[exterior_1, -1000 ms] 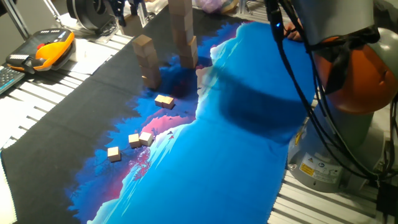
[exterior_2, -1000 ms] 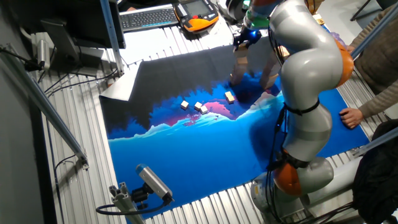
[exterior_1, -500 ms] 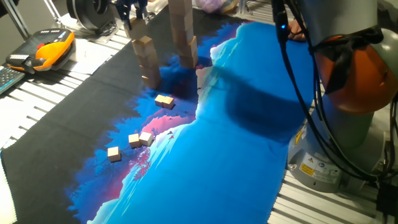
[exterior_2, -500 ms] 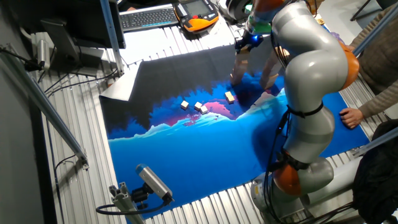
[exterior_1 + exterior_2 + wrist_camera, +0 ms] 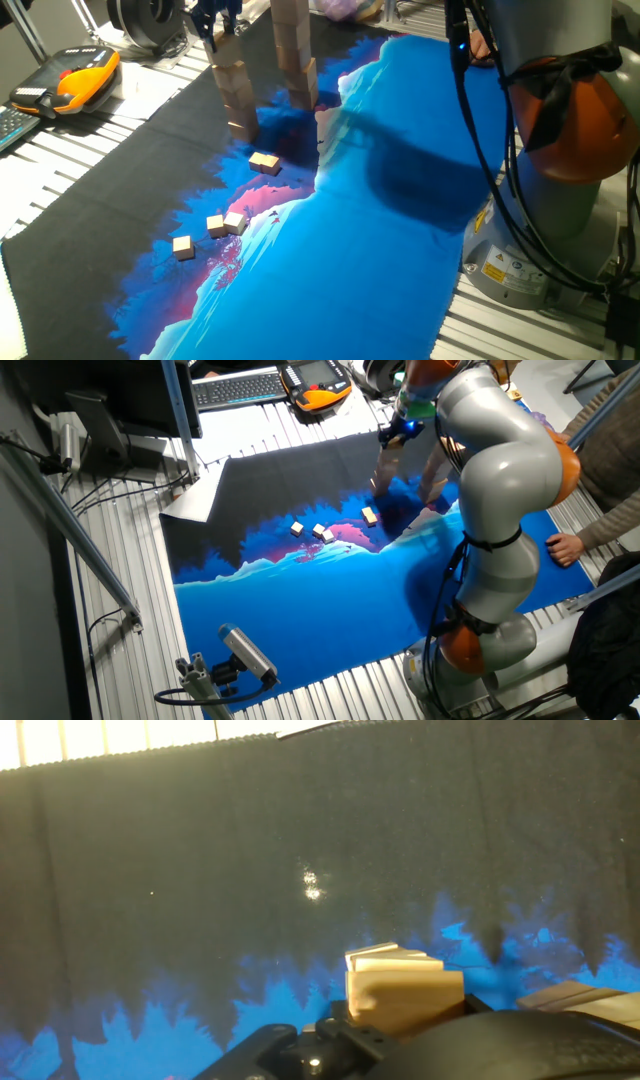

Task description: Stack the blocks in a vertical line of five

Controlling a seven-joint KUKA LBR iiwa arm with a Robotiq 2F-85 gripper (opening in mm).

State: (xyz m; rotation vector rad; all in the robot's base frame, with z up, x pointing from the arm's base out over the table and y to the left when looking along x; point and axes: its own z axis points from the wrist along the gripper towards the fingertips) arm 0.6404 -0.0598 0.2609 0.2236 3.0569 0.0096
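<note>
Hovering at the top of the shorter stack [image 5: 237,95], the gripper [image 5: 218,22] sits right over its uppermost block, fingers close to or around that block; whether it grips the block or has let go, I cannot tell from any view. The hand view shows the stack [image 5: 398,985] at a slant, and the block tops there do not line up: edges fan out slightly, so the column looks a little twisted. That is the main risk. A sideways nudge from a finger, or a lift while a pad drags on the wood, could topple it. The taller stack [image 5: 294,55] stands just beside it on the cloth [image 5: 400,240], so a falling column, or a wide swing of the hand, could knock that one too. Five loose blocks lie lower on the cloth: two touching pairs [image 5: 226,224] and a single [image 5: 183,246].
</note>
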